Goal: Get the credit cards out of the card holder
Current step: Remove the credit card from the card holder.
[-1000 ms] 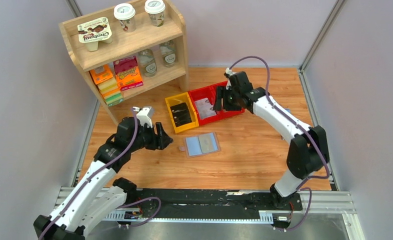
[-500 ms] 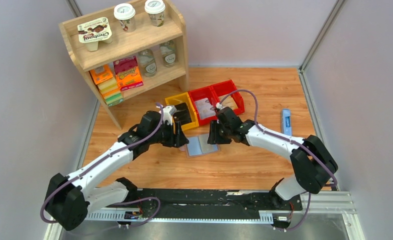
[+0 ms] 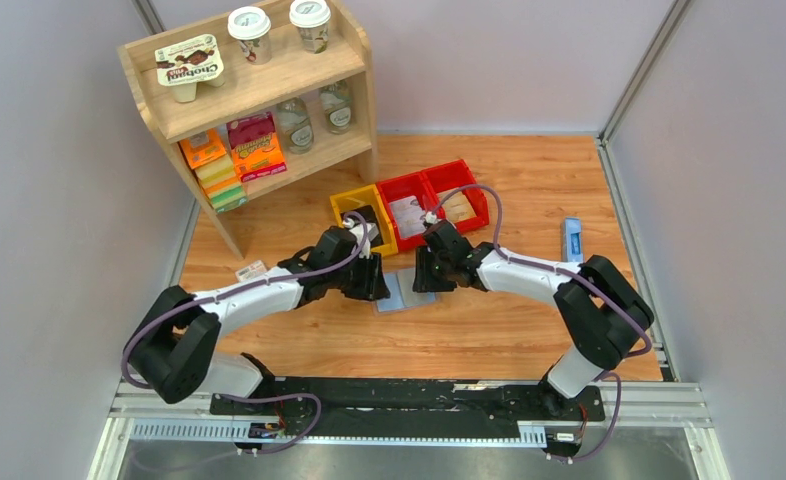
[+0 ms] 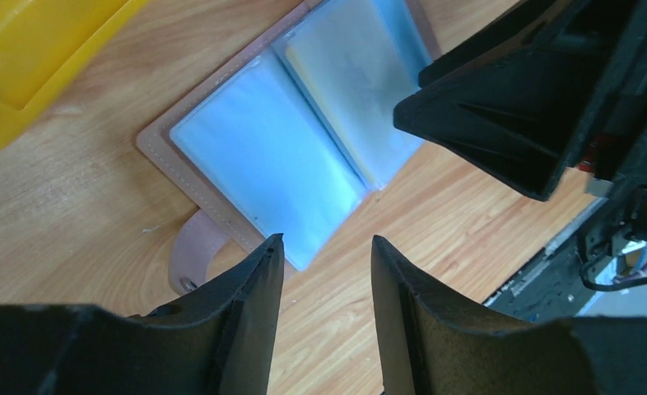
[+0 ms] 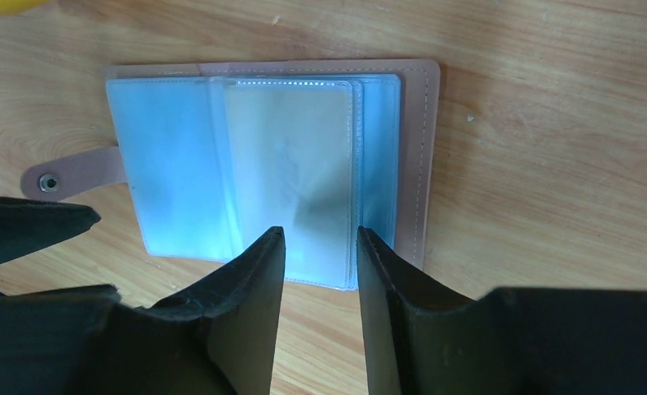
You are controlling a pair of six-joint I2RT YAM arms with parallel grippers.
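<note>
1. One holder (image 3: pixel 401 291) lies open and flat on the table (image 3: pixel 499 315), sleeves up, just in front of the yellow bin (image 3: pixel 341 213) and the red bins (image 3: pixel 421 176).
2. Inside is a stack of clear blue-tinted sleeves with a brown stitched border around them. The snap tab (image 5: pixel 73 174) sticks out from one short side and lies flat on the wood.
3. Cards: in the left wrist view a pale yellowish card (image 4: pixel 341 86) shows through the sleeve on the far half. How many there are in all I can't tell, since the sleeves glare.
4. Left gripper (image 3: pixel 374 281) is over the tab-side half. Its fingers are spread a little with nothing between them, and the tips sit over the holder's near edge. Contact with the sleeve: can't tell.
5. Right gripper (image 3: pixel 425 276) is over the other half. It is also parted by a narrow gap and grips nothing, with its tips over the edge of the top sleeve. Contact is again unclear.
6. Both grippers face each other across the holder, close together. The right one fills the upper right corner of the left wrist view.
7. Further out, a blue bar (image 3: pixel 572 243) lies well to the right near the wall.
8. Near the left arm's elbow a small packet (image 3: pixel 251 270) sits on the wood.
9. At back left stands a wooden shelf (image 3: pixel 361 95) with cups, bottles and boxes.
</note>
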